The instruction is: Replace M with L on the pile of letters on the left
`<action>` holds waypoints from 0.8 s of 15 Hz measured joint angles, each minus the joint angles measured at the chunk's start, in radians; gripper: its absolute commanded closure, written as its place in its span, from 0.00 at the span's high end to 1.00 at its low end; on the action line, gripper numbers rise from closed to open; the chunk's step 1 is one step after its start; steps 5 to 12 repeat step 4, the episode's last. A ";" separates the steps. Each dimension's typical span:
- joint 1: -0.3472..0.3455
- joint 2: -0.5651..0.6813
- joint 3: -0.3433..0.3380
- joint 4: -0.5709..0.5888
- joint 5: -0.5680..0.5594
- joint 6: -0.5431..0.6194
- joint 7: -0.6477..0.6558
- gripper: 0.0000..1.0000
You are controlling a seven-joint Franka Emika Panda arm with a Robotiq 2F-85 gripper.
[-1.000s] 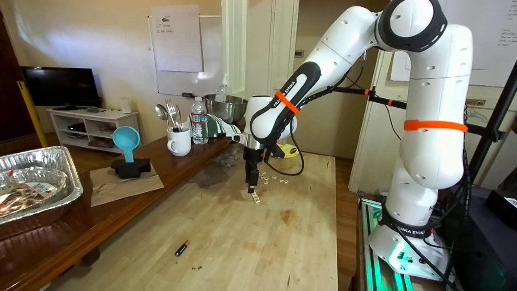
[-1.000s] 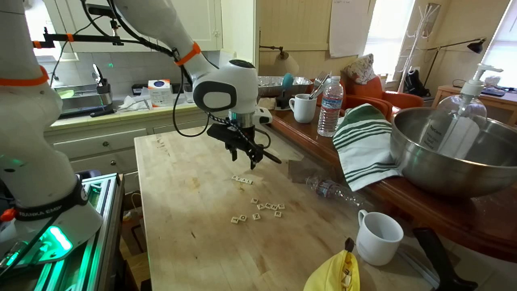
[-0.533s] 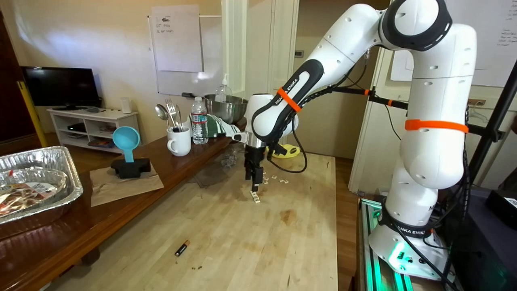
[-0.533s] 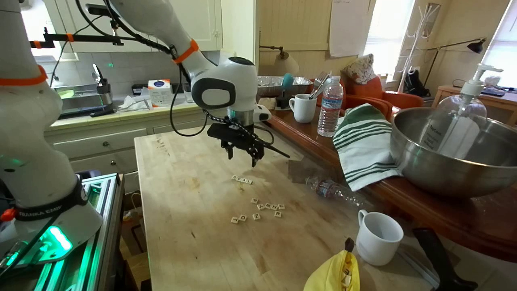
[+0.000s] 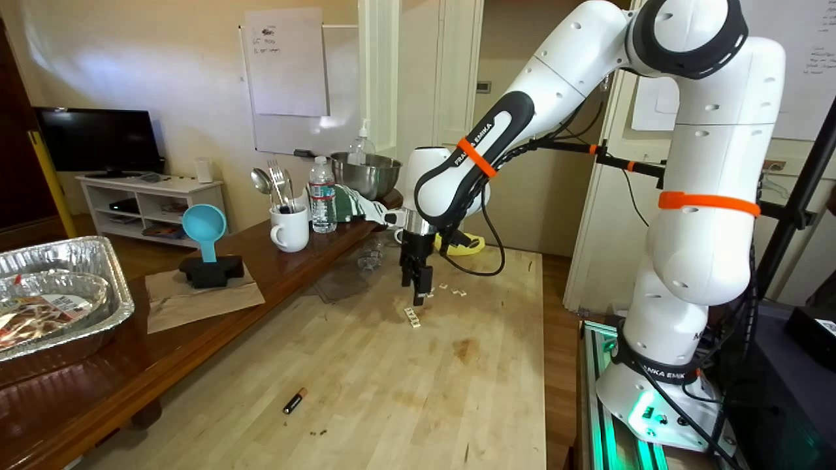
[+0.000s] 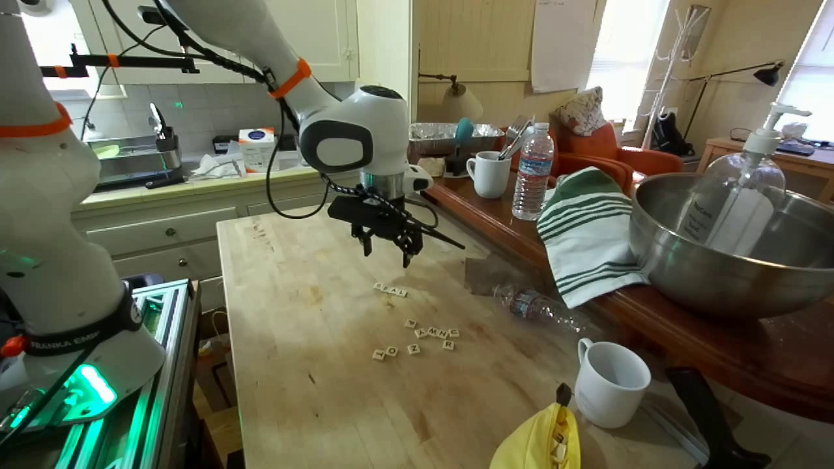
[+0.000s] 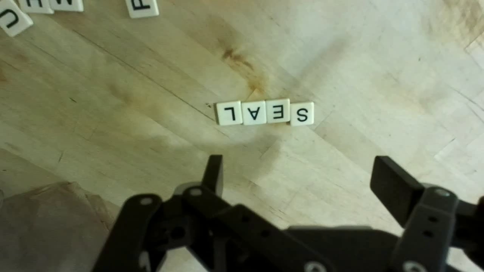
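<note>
Several loose tiles [image 7: 67, 4] at the upper left of the wrist view, partly out of frame; then, near the middle, the pile of letters [image 7: 263, 113], lined up close on the wooden tabletop [image 7: 378, 113] from L [image 7: 229, 113] at the left end to S [image 7: 302, 114] at the right. Lower and slightly farther right, the gripper [image 7: 298, 166], hanging above the tabletop with fingers [image 7: 397, 192] spread wide.
</note>
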 measured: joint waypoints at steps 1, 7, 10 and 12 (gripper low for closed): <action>0.000 -0.004 -0.002 -0.003 -0.001 0.000 0.000 1.00; 0.001 -0.016 -0.007 -0.007 -0.002 0.000 0.000 1.00; 0.001 -0.016 -0.007 -0.007 -0.002 0.000 0.000 1.00; 0.001 -0.016 -0.007 -0.007 -0.002 0.000 0.000 1.00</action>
